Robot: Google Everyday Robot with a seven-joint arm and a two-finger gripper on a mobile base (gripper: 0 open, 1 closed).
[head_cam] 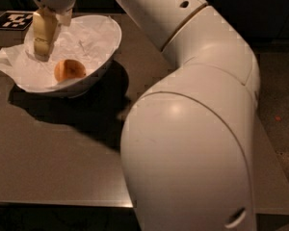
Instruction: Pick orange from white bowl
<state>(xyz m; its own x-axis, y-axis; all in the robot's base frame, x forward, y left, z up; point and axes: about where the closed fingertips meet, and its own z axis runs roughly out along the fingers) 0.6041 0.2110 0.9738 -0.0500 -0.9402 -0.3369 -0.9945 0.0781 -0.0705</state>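
Observation:
The orange lies in the white bowl, on crumpled white paper that sticks out past the rim at the left. The bowl stands at the far left of a dark table. My gripper hangs over the bowl's left part, its yellowish fingers pointing down. It is up and to the left of the orange and not touching it. It holds nothing.
A black-and-white marker tag lies on the table behind the bowl at the far left. My white arm fills the right and lower middle of the view. The floor shows at the right past the table edge.

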